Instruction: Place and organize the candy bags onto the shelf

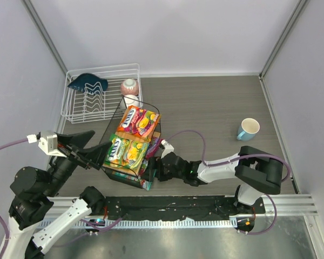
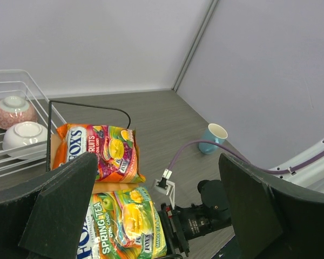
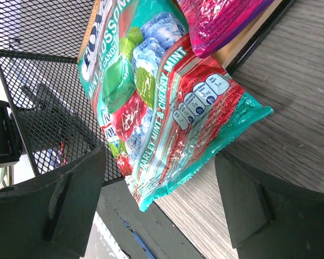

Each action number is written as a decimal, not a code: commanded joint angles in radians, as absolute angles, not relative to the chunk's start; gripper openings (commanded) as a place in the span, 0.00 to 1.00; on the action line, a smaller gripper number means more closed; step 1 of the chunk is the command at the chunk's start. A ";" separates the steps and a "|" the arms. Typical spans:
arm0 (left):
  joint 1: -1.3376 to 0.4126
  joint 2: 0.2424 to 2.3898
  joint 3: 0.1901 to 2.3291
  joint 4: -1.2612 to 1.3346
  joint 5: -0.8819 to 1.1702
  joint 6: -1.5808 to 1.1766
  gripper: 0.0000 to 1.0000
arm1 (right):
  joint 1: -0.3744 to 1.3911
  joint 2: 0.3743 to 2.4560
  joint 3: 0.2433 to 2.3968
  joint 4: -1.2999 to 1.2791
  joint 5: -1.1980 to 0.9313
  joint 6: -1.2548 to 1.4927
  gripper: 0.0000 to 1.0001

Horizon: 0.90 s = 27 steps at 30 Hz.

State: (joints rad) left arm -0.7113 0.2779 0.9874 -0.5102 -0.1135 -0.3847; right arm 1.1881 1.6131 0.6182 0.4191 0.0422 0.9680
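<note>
The shelf (image 1: 110, 139) stands on the left half of the table. On its top board lie the orange-red candy bag (image 1: 136, 122) and the yellow-green bag (image 1: 125, 152). The purple bag (image 3: 216, 24) and the teal bag (image 3: 167, 108) lie on the lower board. The teal bag's corner hangs over the board's edge. My right gripper (image 3: 159, 178) is open, with that corner between its fingers and untouched. My left gripper (image 2: 156, 183) is open and empty, left of the shelf, above the yellow-green bag (image 2: 124, 221) and the orange-red bag (image 2: 97, 151).
A white wire dish rack (image 1: 78, 110) at the back left holds a dark blue dish (image 1: 87, 82) and two bowls (image 1: 129, 86). A light blue cup (image 1: 248, 128) stands at the right. The shelf's black mesh side (image 3: 43, 81) is close to my right gripper's left finger.
</note>
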 commanded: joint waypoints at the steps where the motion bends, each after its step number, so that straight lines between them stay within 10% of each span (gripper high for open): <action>1: -0.709 0.273 0.983 -0.486 -0.118 -0.382 1.00 | 1.193 1.557 0.597 0.393 0.074 0.953 0.87; 13: -0.709 0.262 0.965 -0.483 -0.120 -0.388 1.00 | 1.192 1.387 0.469 0.393 0.078 0.963 0.88; 27: -0.709 0.268 0.977 -0.492 -0.123 -0.391 1.00 | 1.210 1.397 0.511 0.193 0.238 0.986 0.34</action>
State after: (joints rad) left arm -0.7113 0.2707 0.9627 -0.5091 -0.1135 -0.3885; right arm 1.1954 1.3880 0.4793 0.2153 0.1577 0.9726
